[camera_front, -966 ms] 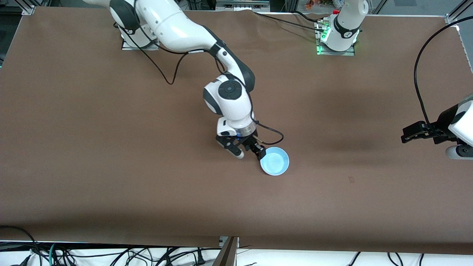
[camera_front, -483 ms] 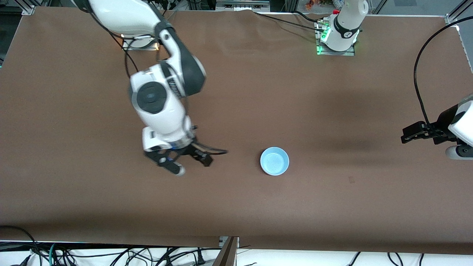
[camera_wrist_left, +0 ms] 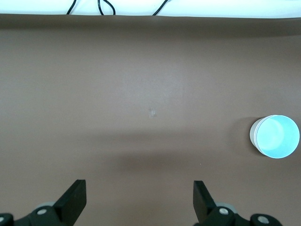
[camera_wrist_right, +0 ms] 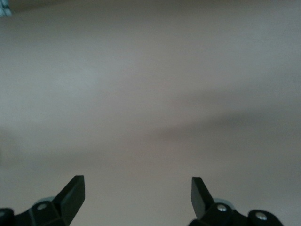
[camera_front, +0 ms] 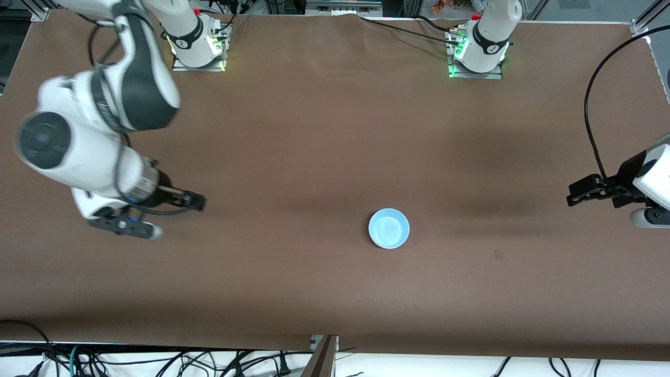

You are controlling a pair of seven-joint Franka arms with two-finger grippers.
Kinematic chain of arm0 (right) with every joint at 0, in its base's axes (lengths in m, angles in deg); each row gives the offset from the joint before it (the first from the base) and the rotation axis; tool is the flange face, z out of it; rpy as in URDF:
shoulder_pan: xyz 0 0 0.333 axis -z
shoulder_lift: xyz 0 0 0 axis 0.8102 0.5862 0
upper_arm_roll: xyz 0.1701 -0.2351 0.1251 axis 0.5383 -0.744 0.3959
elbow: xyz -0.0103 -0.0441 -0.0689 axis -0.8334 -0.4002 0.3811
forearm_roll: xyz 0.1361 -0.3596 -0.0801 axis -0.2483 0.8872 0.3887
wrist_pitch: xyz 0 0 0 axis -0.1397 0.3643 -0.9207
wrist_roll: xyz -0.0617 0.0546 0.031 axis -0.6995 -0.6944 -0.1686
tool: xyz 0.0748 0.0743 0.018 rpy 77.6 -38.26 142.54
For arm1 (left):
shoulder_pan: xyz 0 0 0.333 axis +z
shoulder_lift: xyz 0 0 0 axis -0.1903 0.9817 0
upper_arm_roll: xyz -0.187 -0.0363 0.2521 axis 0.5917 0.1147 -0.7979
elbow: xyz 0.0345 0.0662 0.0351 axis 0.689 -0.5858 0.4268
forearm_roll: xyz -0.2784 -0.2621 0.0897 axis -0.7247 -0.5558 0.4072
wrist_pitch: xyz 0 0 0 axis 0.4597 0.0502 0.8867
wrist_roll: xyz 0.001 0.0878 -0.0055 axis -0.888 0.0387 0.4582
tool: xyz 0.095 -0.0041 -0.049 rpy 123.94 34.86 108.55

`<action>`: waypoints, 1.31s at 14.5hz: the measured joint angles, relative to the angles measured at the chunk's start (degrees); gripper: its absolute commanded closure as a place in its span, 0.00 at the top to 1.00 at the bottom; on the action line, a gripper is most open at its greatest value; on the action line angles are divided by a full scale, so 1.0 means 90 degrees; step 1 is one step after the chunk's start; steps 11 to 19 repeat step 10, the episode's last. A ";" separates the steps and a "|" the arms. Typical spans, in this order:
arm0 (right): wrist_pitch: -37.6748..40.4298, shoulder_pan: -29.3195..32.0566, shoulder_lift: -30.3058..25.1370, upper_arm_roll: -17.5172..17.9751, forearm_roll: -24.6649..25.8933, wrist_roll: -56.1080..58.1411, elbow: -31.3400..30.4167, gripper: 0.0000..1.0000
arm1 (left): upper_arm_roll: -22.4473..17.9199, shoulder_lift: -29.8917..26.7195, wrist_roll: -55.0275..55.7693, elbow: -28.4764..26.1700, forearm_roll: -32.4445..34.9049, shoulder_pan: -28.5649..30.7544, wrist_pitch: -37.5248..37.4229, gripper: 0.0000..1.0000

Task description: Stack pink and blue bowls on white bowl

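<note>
One stack, or one bowl, in sight: light blue bowl (camera_front: 389, 228) upright on the brown surface (camera_front: 314, 131), about midway between the two arms' ends and nearer to the front camera than both bases. Nothing inside it. Shows a paler outer wall under the blue rim in the left wrist view (camera_wrist_left: 275, 136), so possibly nested on other bowls; cannot tell for sure. No pink bowl or white bowl visible apart from it anywhere.

Right gripper (camera_front: 178, 216) up over the surface toward the right arm's end, fingers spread wide and holding nothing; bare surface only between them in the right wrist view (camera_wrist_right: 135, 195). Bowl well apart from it, toward the left arm's end.

Left gripper (camera_front: 581, 191) over the left arm's end of the surface, also spread wide and empty (camera_wrist_left: 138, 197), waiting. Bowl well apart from it too, toward the right arm's end, perhaps slightly closer to this gripper than to the right one.

Round, so no long axis to line up with; any rim grasp equally good. Probably little left to do, if the pale wall is indeed the white bowl.
</note>
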State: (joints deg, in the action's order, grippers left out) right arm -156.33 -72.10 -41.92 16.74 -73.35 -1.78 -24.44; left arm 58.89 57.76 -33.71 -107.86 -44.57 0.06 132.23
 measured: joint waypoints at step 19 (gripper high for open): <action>0.0243 0.1009 -0.2275 0.0271 0.0245 0.1684 -0.2012 1.00 | 0.0004 0.0012 0.0019 -0.0009 0.0000 -0.0054 0.0043 1.00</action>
